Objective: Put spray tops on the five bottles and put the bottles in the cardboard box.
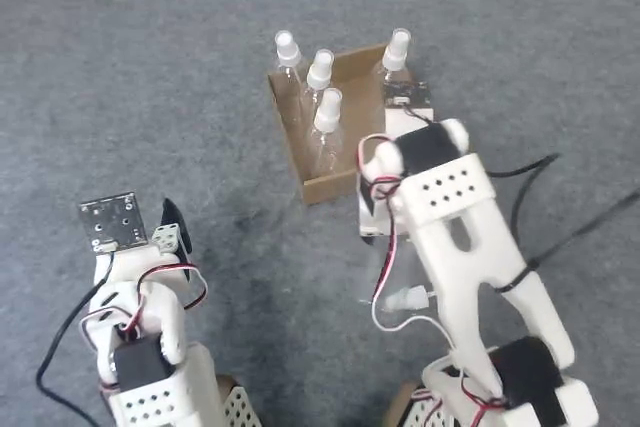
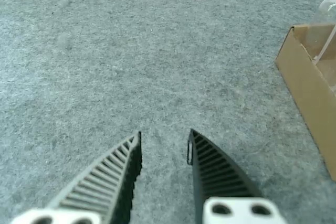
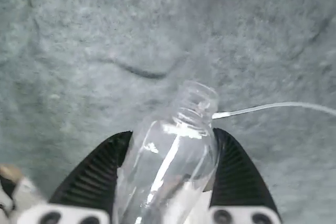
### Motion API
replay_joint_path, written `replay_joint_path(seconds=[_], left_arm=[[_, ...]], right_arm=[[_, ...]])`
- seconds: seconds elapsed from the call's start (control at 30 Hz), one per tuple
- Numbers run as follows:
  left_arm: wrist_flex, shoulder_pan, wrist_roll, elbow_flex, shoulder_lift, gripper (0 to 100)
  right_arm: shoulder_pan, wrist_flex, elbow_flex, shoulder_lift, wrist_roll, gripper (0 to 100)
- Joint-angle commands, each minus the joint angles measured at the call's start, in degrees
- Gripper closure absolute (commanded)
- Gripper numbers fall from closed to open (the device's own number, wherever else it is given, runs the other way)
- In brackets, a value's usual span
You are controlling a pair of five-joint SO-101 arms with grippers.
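My right gripper (image 3: 173, 136) is shut on a clear bottle (image 3: 178, 153) with an open, topless neck, held just above the grey carpet. A thin white tube (image 3: 273, 107) of a spray top lies on the carpet beside the neck. From above, that loose spray top (image 1: 407, 297) lies by the right arm (image 1: 450, 207), which covers its own gripper. The cardboard box (image 1: 325, 185) holds several clear bottles with white spray tops (image 1: 328, 112). My left gripper (image 2: 165, 134) is open over bare carpet at the near left (image 1: 170, 229), well away from the box (image 2: 307, 85).
Grey carpet covers the whole table, with open room left of the box and between the arms. Red, black and white cables (image 1: 385, 247) hang around the right arm. A pale wall edge runs along the far side.
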Motion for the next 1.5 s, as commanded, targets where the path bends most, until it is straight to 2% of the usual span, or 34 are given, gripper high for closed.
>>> replay_joint_path(seconds=[0.0,0.2,0.47,0.77,0.87,1.1,1.3,1.47], left_arm=[[-1.85,0.09,-0.44,-0.66,-1.05,86],[-1.85,0.09,-0.44,-0.66,-1.05,86],[-1.85,0.09,-0.44,-0.57,-1.05,86],[-1.85,0.09,-0.44,-0.57,-1.05,86],[-1.85,0.09,-0.44,-0.57,-1.05,86],[-1.85,0.09,-0.44,-0.57,-1.05,86],[-1.85,0.09,-0.44,-0.57,-1.05,86],[-1.85,0.09,-0.44,-0.57,-1.05,86]], right_arm=[[5.32,2.07,0.44,-3.38,13.71,94.0],[13.76,2.07,0.7,-3.82,35.96,93.9],[23.16,2.07,0.7,-3.3,47.82,93.6],[28.97,-2.68,0.88,-3.21,72.09,93.5],[29.32,-3.82,1.23,-2.77,75.34,93.9],[29.58,-13.41,6.33,3.03,75.87,93.9],[29.49,-16.75,6.95,6.55,87.3,94.0],[29.23,-18.59,6.95,10.42,90.11,94.0]])
